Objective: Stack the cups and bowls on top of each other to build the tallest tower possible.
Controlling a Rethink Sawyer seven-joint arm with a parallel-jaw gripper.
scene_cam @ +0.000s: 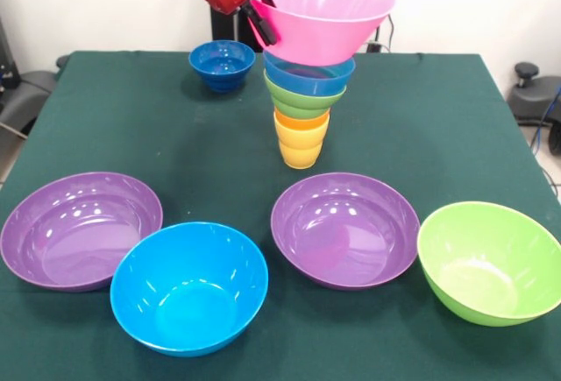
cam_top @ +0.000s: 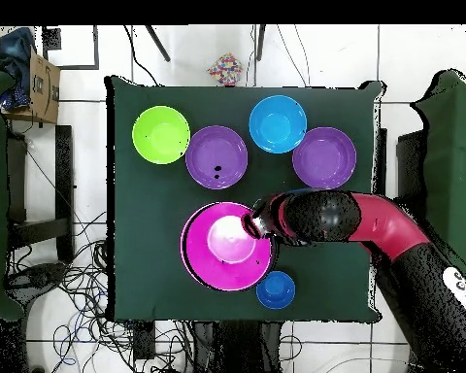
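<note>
The tower stands at mid-table in the front view: a yellow cup (scene_cam: 301,147), an orange cup (scene_cam: 301,121), a small green bowl (scene_cam: 305,99) and a light blue bowl (scene_cam: 308,74), nested upward. My gripper (scene_cam: 260,17) is shut on the left rim of the large pink bowl (scene_cam: 324,13). It holds the bowl tilted, with its base at the light blue bowl's mouth; I cannot tell whether they touch. In the overhead view the pink bowl (cam_top: 227,245) hides the tower, and my gripper (cam_top: 249,225) is at its right rim.
A small dark blue bowl (scene_cam: 222,64) stands behind and left of the tower. Near the front edge stand two large purple bowls (scene_cam: 81,228) (scene_cam: 344,228), a large blue bowl (scene_cam: 188,286) and a large green bowl (scene_cam: 489,261).
</note>
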